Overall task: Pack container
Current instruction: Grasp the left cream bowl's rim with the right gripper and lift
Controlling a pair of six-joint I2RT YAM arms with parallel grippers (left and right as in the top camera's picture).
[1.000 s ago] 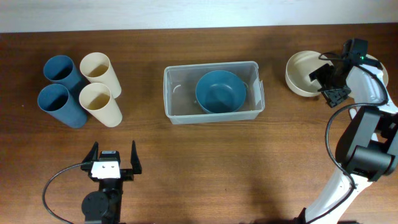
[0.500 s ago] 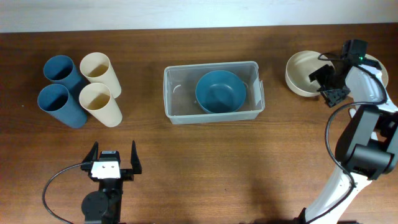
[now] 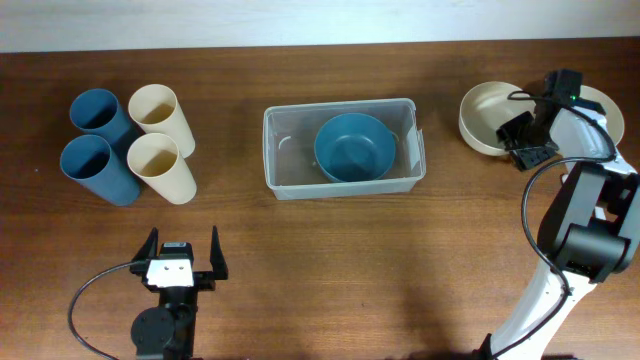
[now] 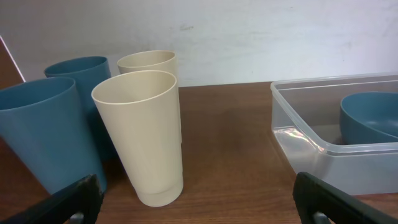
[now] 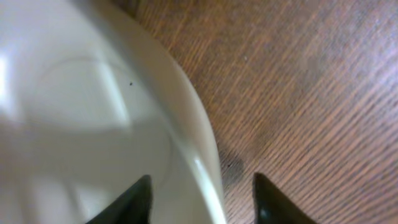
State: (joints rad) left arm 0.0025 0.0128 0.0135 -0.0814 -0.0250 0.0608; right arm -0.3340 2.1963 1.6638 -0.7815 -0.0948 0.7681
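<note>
Middle of the worktop: 1 clear container holding 1 blue bowl. Left of it, 2 blue cups and 2 cream cups, upright, clustered. Far right, 1 cream bowl, rim between the parted fingers of the right claw. At the near edge, left claw, spread wide, empty.

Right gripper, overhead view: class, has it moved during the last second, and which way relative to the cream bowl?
Yes, slightly. The right gripper has edged leftward in the picture, farther over the cream bowl, which has stayed put.
</note>
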